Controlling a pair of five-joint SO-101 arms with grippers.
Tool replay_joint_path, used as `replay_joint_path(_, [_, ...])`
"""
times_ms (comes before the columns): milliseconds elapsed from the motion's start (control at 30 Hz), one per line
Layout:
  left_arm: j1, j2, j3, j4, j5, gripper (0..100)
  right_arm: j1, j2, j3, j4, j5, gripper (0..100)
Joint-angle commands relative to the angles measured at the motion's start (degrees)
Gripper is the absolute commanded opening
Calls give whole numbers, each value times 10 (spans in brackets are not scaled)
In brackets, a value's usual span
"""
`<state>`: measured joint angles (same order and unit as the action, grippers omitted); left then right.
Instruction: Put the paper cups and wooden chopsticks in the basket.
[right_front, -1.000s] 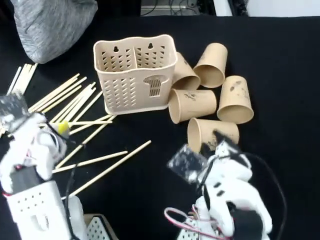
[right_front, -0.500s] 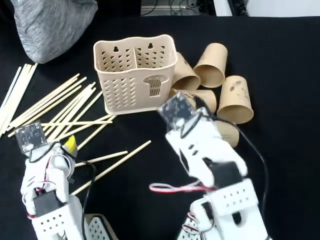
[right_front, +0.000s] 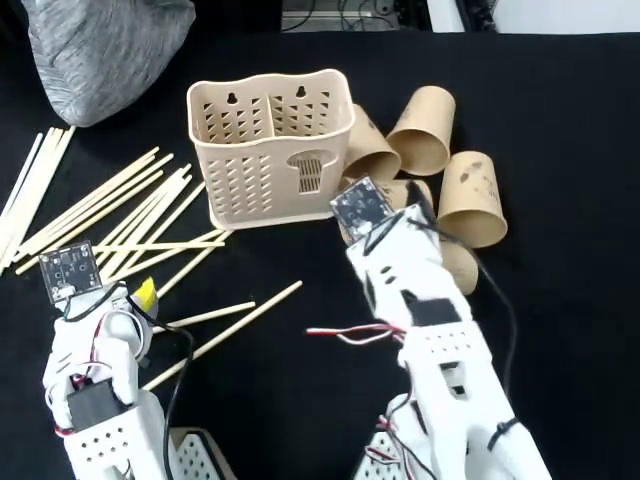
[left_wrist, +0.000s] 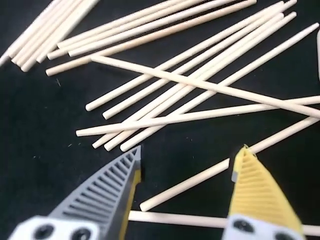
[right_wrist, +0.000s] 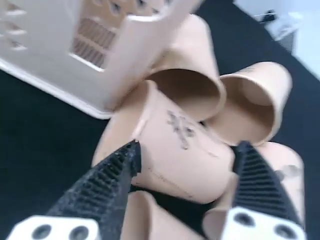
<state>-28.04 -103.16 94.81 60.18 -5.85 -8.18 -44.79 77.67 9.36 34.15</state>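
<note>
While the left pincer (left_wrist: 190, 148) hangs wide open above the black desk (left_wrist: 35, 140), holding nothing, the loose wooden chopsticks (left_wrist: 200, 85) fan out just ahead of its tips, and one stick (left_wrist: 187, 184) lies across the gap between its grey and yellow halves. The right pincer (right_wrist: 189, 146) is spread wide too, with one lying paper cup (right_wrist: 175, 155) between its tips; whether they touch it I cannot tell. More cups (right_wrist: 250, 107) crowd just beyond it, and the basket (right_wrist: 75, 45) stands upright close beside them.
</note>
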Motion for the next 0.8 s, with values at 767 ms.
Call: replay_joint_path(767, [-4, -3, -3, 2, -3, 288, -12, -401, -42, 466, 60, 309])
